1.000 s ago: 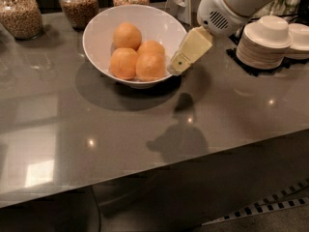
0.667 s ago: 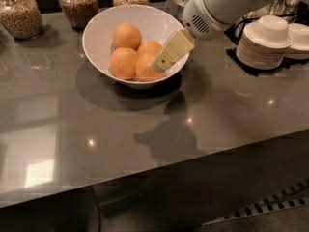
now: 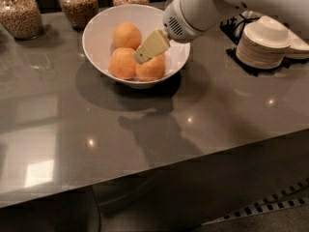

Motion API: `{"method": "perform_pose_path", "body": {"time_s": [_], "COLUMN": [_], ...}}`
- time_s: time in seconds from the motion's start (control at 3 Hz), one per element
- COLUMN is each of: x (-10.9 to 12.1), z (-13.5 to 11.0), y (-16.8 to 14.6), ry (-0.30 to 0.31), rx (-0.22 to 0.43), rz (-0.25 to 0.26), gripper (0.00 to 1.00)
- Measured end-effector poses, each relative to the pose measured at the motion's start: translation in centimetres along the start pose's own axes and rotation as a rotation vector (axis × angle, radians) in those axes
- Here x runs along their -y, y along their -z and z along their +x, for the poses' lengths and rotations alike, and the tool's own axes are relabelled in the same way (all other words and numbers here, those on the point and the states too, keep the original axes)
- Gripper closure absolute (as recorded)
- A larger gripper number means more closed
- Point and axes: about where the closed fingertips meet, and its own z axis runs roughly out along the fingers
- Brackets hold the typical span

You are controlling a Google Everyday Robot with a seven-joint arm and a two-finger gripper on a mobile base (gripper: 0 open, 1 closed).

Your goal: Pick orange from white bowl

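Note:
A large glossy white bowl [image 3: 99, 30] stands on the grey counter, back centre. Four oranges lie in it: one at the back [image 3: 127, 35], one front left [image 3: 122, 63], one front right [image 3: 152, 69], and one middle right, partly hidden by my gripper. My gripper [image 3: 145, 52] reaches in from the upper right on a white arm. Its pale yellow tip hangs over the bowl, just above the front right orange and between the oranges. It holds nothing that I can see.
Three glass jars of grains [image 3: 18, 13] stand along the back edge, two left of the bowl and one behind it. A stack of small white dishes [image 3: 263, 42] sits on a black trivet at the right. The counter's front edge [image 3: 159, 166] runs across the lower part.
My gripper has moved left from the bowl's right rim to over the oranges inside the bowl. The oranges and bowl have not moved.

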Motion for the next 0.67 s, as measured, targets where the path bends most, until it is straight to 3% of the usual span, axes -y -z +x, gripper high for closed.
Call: {"method": "perform_pose_path", "body": {"time_s": [0.33, 0.67], "x": [-0.8, -1.1], "z": [-0.1, 0.4], "y": [-2.3, -4.5], "ry": [-0.093, -0.166], "rx": [-0.013, -0.044], "rz": [-0.055, -0.104], "gripper": [0.25, 0.27]}}
